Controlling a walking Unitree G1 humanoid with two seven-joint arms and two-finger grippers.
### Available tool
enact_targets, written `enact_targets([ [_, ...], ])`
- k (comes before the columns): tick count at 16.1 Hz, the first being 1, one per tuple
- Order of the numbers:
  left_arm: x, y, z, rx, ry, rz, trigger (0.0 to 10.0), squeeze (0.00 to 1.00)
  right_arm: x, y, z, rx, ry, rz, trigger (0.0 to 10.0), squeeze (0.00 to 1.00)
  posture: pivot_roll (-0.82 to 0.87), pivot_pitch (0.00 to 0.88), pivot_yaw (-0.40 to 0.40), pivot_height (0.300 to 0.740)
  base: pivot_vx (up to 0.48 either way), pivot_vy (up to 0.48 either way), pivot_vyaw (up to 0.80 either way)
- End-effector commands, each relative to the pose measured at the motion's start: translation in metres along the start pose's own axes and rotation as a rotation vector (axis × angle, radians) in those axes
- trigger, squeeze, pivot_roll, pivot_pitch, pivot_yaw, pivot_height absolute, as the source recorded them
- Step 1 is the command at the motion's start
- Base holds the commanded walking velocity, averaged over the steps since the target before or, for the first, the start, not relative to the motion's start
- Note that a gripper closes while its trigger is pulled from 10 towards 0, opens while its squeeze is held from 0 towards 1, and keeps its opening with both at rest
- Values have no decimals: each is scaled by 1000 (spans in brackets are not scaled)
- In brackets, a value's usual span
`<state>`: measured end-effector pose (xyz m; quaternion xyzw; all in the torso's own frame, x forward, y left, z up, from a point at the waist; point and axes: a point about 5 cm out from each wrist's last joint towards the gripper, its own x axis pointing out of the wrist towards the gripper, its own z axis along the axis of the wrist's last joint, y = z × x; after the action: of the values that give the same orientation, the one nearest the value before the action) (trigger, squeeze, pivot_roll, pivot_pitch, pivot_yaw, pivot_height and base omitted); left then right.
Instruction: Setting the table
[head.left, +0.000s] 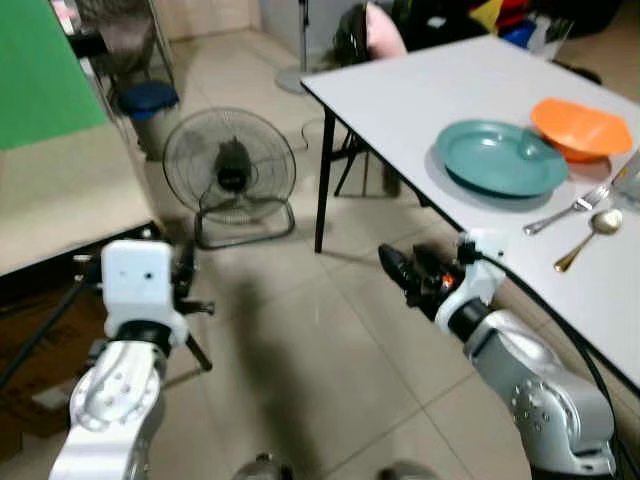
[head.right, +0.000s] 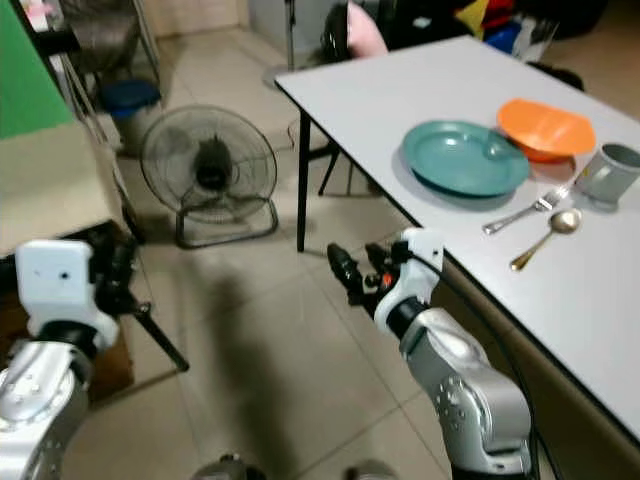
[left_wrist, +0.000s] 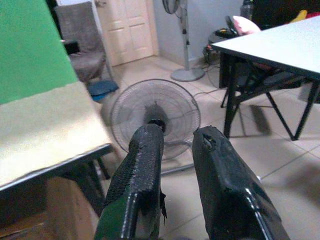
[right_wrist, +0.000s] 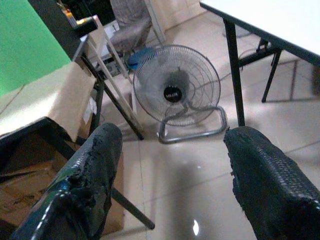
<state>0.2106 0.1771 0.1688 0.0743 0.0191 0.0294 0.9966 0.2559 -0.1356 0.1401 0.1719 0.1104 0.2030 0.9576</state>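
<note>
A white table stands to my right. On it lie a teal plate, an orange bowl just behind the plate, a silver fork and a gold-handled spoon nearer me. A grey cup stands beside the fork. My right gripper is open and holds nothing. It hovers over the floor just off the table's near edge, below the plate. My left gripper is shut and holds nothing, raised at my left, far from the table.
A round floor fan stands on the tiled floor ahead, between the table leg and a cream-topped bench with a green panel on my left. A blue bin and a chair sit farther back. Cardboard lies at lower left.
</note>
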Motion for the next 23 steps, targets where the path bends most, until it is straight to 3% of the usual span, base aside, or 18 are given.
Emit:
enact_targets([
  [1,-1,-3,-1,-5,7,-8,10000,0,-2,-4,1,6,4,-18,10000,0,-13,77,35,740,0,409,0],
  [8,-1,-1,-1,-5,3,3,10000,0,2,-2,0,7,13,0,10000,0,-8,64,23,740,0,408,0],
  [13,-5,2,3,-62,-20,44,10000,0,6,6,-4,-65,66,76,10000,0,1,69,15,740,0,0,0],
  [23,-10,5,5,-12,-26,45,10000,0,19,16,-2,-67,63,174,10000,0,19,75,7,740,385,0,800],
])
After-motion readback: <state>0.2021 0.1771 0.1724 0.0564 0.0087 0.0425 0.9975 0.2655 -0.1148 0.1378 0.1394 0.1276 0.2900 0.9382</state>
